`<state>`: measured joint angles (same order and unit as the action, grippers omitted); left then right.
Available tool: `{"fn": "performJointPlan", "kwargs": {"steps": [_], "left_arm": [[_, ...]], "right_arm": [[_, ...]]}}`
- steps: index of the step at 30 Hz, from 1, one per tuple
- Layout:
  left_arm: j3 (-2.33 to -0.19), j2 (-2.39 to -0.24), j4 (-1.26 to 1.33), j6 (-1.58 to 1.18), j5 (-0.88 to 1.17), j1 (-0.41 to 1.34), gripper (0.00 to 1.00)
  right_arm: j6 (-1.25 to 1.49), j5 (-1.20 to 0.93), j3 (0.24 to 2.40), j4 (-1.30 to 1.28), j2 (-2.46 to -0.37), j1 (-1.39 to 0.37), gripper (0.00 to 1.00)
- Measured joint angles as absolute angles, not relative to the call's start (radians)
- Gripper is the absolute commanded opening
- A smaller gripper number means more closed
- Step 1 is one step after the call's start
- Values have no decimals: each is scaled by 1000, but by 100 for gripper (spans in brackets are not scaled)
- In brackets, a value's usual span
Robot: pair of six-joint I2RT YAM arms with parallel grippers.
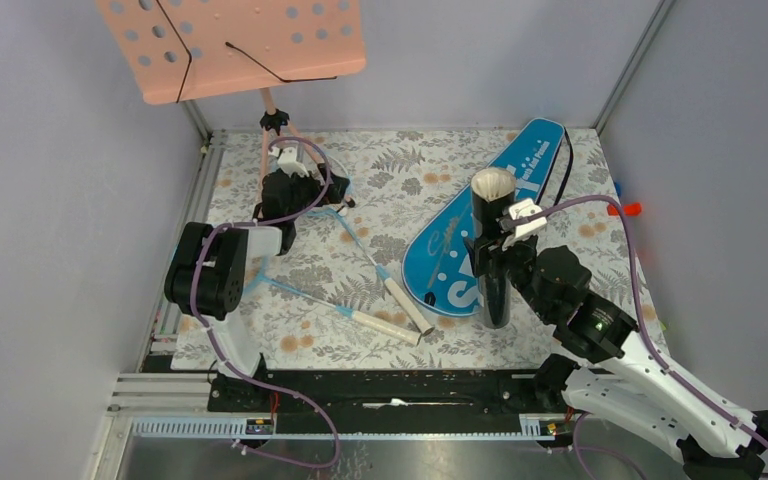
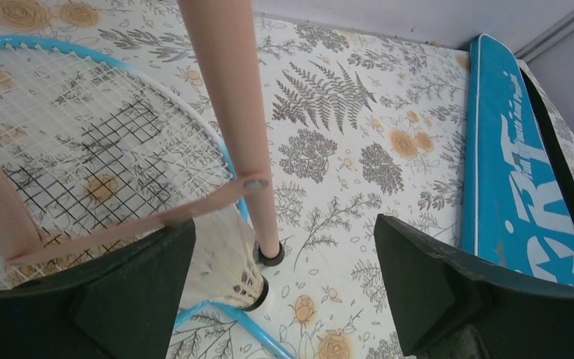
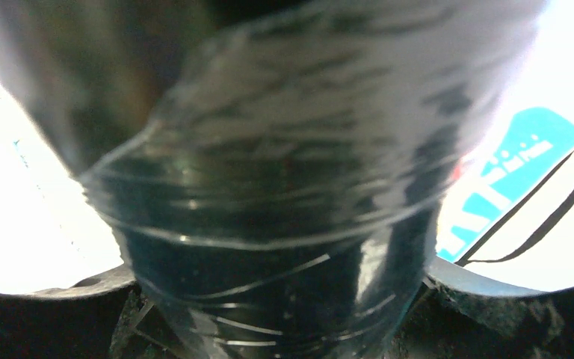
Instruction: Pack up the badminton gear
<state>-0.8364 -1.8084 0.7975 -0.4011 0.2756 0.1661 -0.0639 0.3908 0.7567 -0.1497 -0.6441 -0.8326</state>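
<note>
At the far left of the table point(image 1: 410, 170), just beside the foot of the music stand's leg point(image 2: 232, 97), a feather shuttlecock point(image 2: 228, 254) is seen resting against the rim of a racket point(image 2: 82, 142). It lies between the spread, empty fingers of the left gripper point(image 2: 288, 247). It is judged very light and easily crushed, so the cork base is better taken than the feather skirt. At the right, the dark tube point(image 1: 496, 300) is clasped upright at mid-height by the right gripper point(image 1: 500, 250), at the near end of the blue bag point(image 1: 520, 170). Its smooth wall may slip.
</note>
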Motion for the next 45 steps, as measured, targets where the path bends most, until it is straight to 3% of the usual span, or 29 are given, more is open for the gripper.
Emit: {"fn": "performJointPlan", "kwargs": {"steps": [18,27,35,42,45], "left_arm": [[-1030,-1862,413,-346,403,167,99],[-947,-1826,335,-341,455,185,97],[-852,-1727,318,-402,409,197,72],[-817,-1697,352,-454,384,197,41],[-816,-1697,353,-472,384,197,23]], "right_arm": [[-86,286,744,-176,-558,-831,43],[-81,271,730,-199,-498,-831,44],[-75,267,722,-198,-504,-831,44],[-72,268,722,-201,-535,-831,44],[-70,268,722,-201,-536,-831,43]]}}
